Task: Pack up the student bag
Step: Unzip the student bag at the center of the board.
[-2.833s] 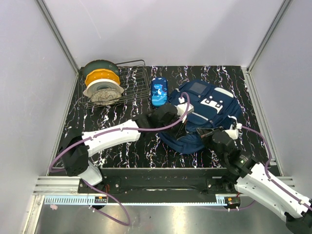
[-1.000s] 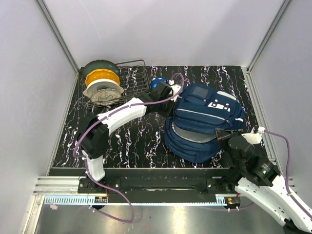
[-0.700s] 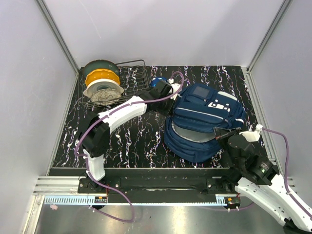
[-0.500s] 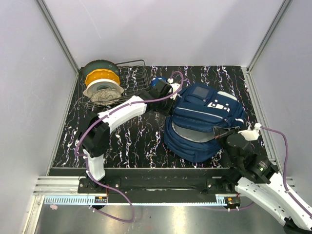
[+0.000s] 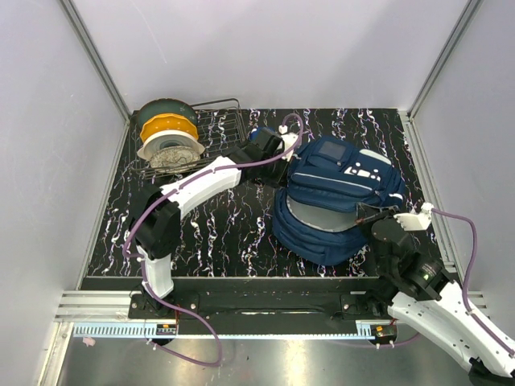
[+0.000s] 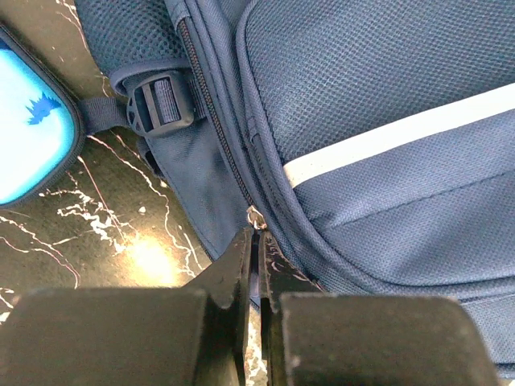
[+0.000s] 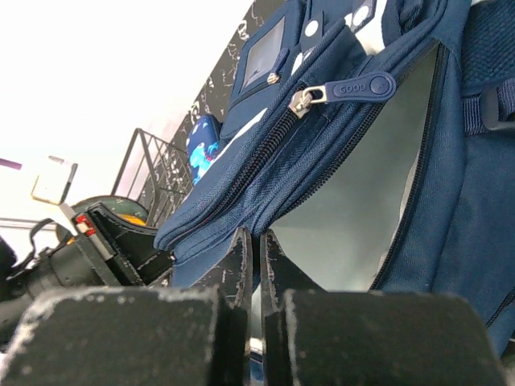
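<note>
Since the earliest frame the left arm had swung from the bag's near side out to its far-left corner, and the front panel had come up off the body.

Nearest, at about 5 o'clock of the student bag (image 5: 338,181), the right gripper (image 5: 364,214) had its fingers pressed together. They seemed to pinch the rim of the raised flap (image 7: 241,201), with the grey lining (image 5: 318,215) showing underneath. The bag lay at roughly 3 o'clock on the table (image 5: 209,233).

At the bag's 10 o'clock, the left gripper (image 6: 256,241) was likewise squeezed shut, its tips on the small metal zip slider (image 6: 256,215). Whether it truly held the tab was hard to tell.

Just beyond it, at 12 o'clock of the table, lay the glossy pencil case (image 6: 32,137). The wire rack (image 5: 229,121) with its bowls and plates stood at 10 to 11 o'clock.

The main risk looked like the right pinch. It was a thin hold on fabric, and any tug along the zip could pull the rim free and let the flap fall shut. The bag was not anchored, so a left pull might drag the whole bag instead of running the slider. The slider could also jam at the curved corner. A wide sweep of the left wrist could knock the pencil case toward the rack.
</note>
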`<action>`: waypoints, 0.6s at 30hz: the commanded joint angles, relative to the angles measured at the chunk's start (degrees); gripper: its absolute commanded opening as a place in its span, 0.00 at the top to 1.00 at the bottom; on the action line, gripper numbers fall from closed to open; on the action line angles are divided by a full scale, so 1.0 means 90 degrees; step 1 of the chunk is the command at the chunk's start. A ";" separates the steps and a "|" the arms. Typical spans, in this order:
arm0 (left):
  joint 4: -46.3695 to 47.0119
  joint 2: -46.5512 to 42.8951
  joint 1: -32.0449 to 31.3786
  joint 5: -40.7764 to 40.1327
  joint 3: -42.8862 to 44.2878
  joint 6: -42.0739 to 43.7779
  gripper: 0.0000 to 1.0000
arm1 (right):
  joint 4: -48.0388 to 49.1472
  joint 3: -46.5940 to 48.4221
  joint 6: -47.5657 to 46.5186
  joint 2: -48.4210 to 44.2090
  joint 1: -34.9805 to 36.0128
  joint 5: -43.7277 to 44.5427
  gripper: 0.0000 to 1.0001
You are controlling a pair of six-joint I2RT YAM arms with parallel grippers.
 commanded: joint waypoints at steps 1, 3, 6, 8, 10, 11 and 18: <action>0.0706 -0.0280 0.0025 0.0579 0.0520 0.0154 1.00 | 0.0615 0.0185 -0.0600 0.0312 -0.0010 0.0714 1.00; 0.0736 -0.0270 0.0045 0.0628 0.0510 0.0184 1.00 | 0.0693 0.0214 -0.0795 0.0458 -0.0010 0.0724 1.00; 0.0697 -0.0183 0.0093 0.0842 0.0520 0.0223 1.00 | 0.0772 0.0253 -0.0952 0.0731 -0.0020 0.0772 1.00; 0.0648 -0.0124 0.0171 0.0921 0.0540 0.0194 1.00 | 0.0801 0.0253 -0.0923 0.0859 -0.0010 0.0880 1.00; 0.0638 -0.0153 0.0230 0.0989 0.0491 0.0116 1.00 | 0.0801 0.0283 -0.0913 0.1005 -0.0010 0.0967 1.00; 0.0657 -0.0172 0.0288 0.0999 0.0491 0.0096 1.00 | 0.0811 0.0292 -0.0922 0.1035 -0.0010 0.0997 1.00; 0.0755 -0.0221 0.0357 0.0990 0.0481 0.0077 1.00 | 0.0811 0.0302 -0.0932 0.0948 -0.0010 0.1037 1.00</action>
